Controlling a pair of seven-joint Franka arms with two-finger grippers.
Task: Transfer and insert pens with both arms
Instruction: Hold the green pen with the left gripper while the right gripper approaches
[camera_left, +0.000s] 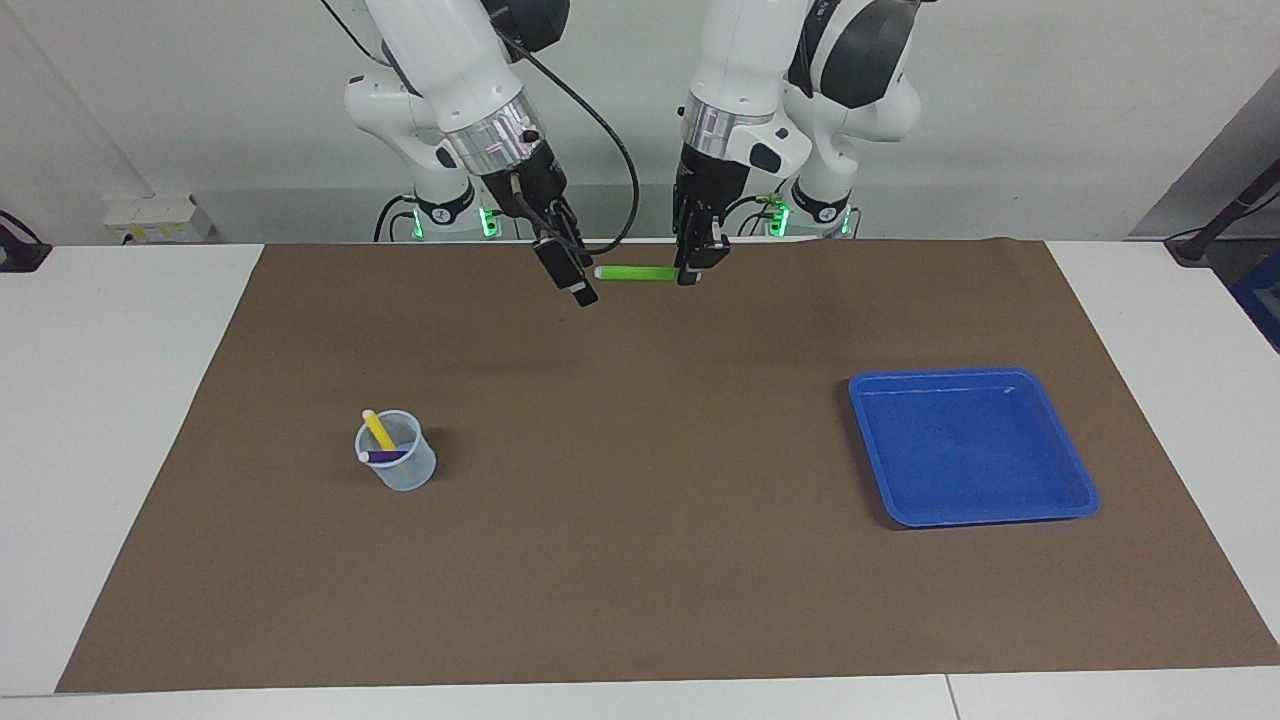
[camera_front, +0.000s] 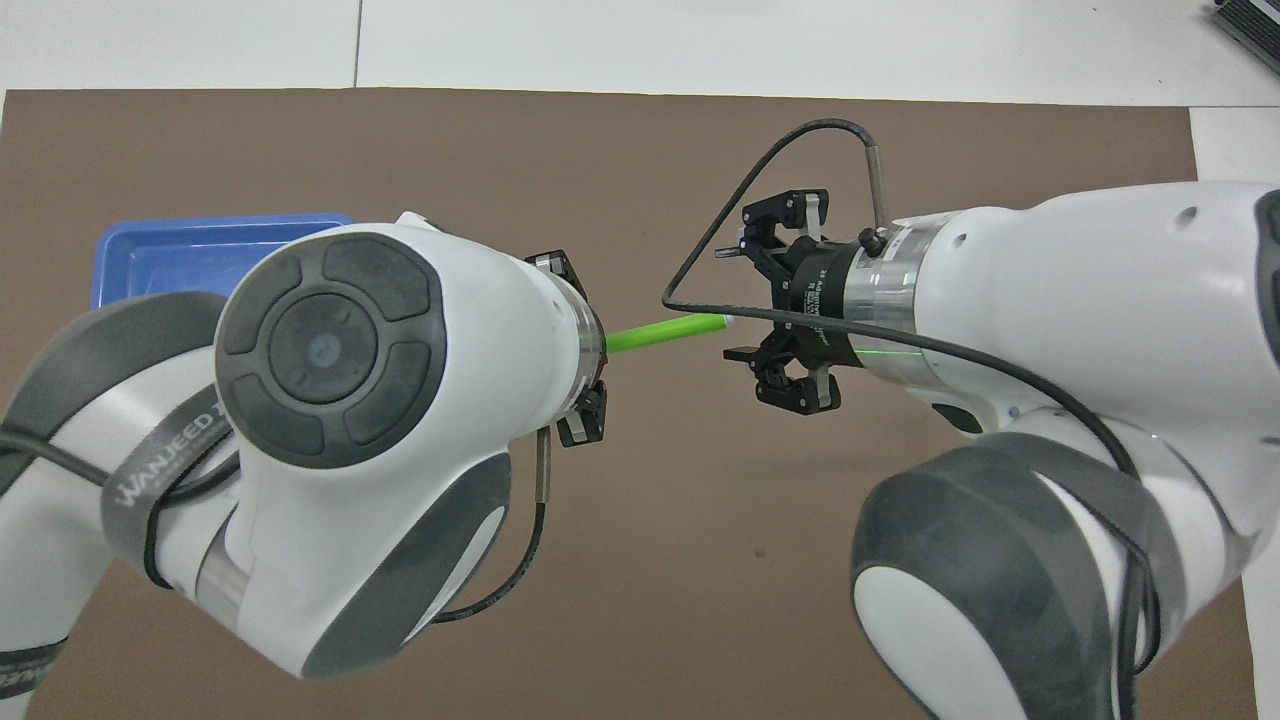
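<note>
A bright green pen (camera_left: 636, 273) hangs level in the air over the mat's edge nearest the robots, and my left gripper (camera_left: 690, 270) is shut on one end of it. Its white cap (camera_front: 724, 321) points at my right gripper (camera_front: 738, 300), which is open, and the cap sits just between the spread fingers. In the overhead view the left wrist hides the held end. A yellow pen (camera_left: 378, 430) and a purple pen (camera_left: 386, 456) lean inside a clear cup (camera_left: 400, 470) toward the right arm's end of the table.
A blue tray (camera_left: 1060, 505) lies on the brown mat (camera_left: 640, 560) toward the left arm's end. The right arm's black cable (camera_front: 760, 170) loops out above its wrist.
</note>
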